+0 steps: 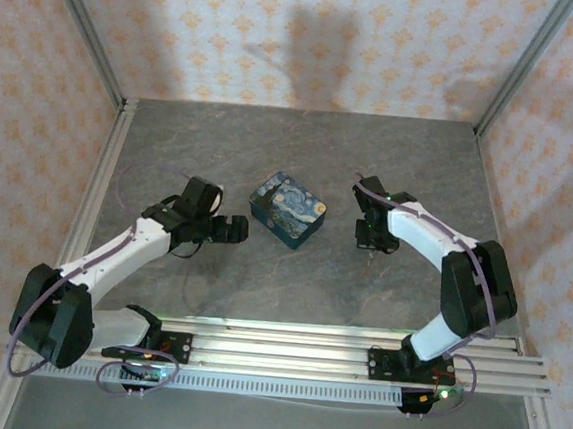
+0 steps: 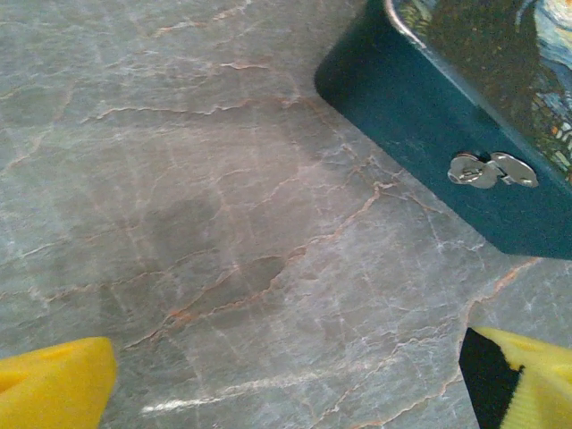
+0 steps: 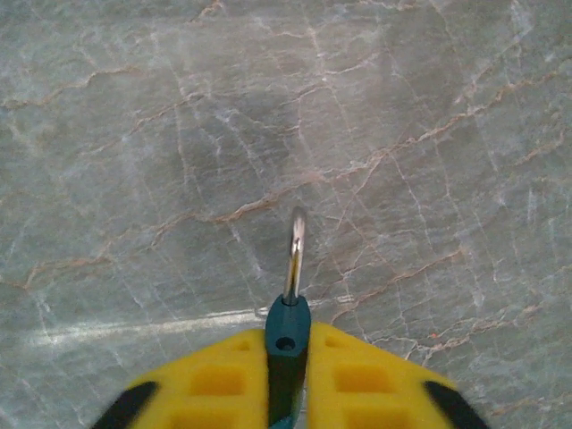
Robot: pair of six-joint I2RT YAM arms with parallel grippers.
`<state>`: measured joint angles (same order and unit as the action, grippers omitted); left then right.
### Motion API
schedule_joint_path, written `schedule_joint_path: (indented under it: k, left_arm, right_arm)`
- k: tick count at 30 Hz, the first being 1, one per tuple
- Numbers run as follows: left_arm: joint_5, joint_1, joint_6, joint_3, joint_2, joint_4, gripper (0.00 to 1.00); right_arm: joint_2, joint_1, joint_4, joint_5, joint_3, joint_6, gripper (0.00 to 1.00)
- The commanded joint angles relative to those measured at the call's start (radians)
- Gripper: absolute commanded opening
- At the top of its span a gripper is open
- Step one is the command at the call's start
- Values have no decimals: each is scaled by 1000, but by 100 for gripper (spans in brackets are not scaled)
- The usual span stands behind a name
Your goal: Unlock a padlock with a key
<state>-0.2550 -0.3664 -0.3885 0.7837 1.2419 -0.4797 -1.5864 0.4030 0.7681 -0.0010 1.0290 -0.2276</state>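
One padlock [image 3: 289,313] is pinched by its blue body between the pads of the right gripper [image 3: 288,349], above the bare table [image 3: 134,134].
Its long axis is seen running straight out from the fingertips, silvery loop foremost and edge-on, so the keyhole end is judged to be buried towards the wrist. The left gripper [image 1: 233,230] is spread wide and empty beside the painted box [image 1: 289,209], which lies between the two arms. A silvery fitting [image 2: 492,170] on the box wall cannot be told for key or latch.
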Motion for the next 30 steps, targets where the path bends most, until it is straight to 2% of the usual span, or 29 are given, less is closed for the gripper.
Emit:
schedule_joint_path:
  k: [1,7,11,12,14,16,19,22,26,30]
  left_arm:
    - [-27,-6,47,49,9,-47,100]
    - [105,-3,109,147,2,-143,100]
    - [259,12,161,212,-31,-165,100]
    - [298,21,181,222,-39,-155,100]
    - [376,43,226,224,-55,-112,100]
    - [421,79,251,181,-87,-10,100]
    - [379,140,299,19,-157,267,100]
    - [420,146,409,-134,-170,491,100]
    - [489,151,450,-239,-119,664,100]
    - [513,181,417,-396,-88,966,100]
  right_arm:
    - [30,0,41,63,61,6,38]
    - [144,0,71,132,107,6,58]
    - [276,0,-2,295,74,9,63]
    - [321,0,-44,348,45,14,68]
    - [414,-2,-143,464,-31,15,88]
    - [507,-14,-261,533,-120,40,100]
    - [597,-42,-509,592,-296,97,100]
    - [638,-67,-798,578,-484,201,100]
    - [600,-100,-1042,565,-618,213,100]
    - [496,-107,-1318,573,-718,244,100]
